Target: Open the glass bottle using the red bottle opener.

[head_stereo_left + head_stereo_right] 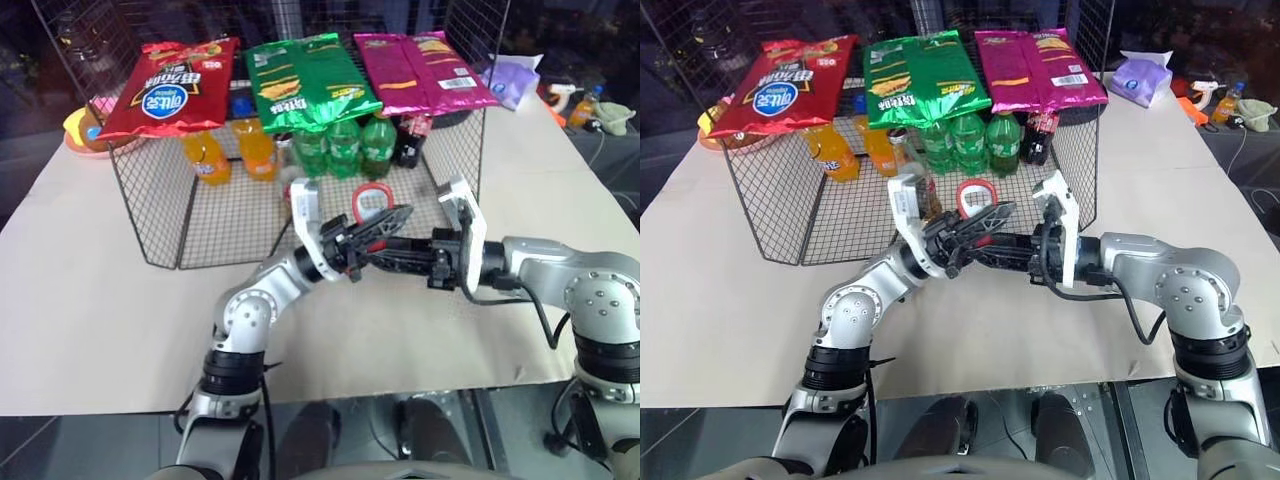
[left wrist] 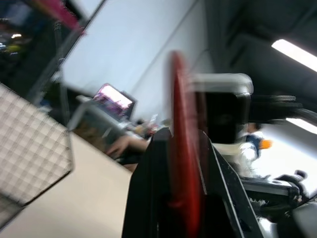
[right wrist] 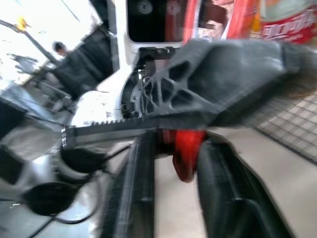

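Left gripper [image 1: 365, 240] and right gripper [image 1: 375, 245] meet fingertip to fingertip, the left clamped and the right closing on the red bottle opener [image 1: 372, 203], whose ring head rises just above them. The glass bottle [image 1: 923, 182] stands behind the left gripper, inside the wire basket [image 1: 160, 215].

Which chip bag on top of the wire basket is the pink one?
The pink chip bag, rightmost of three; the red chip bag lies leftmost, the green chip bag between.
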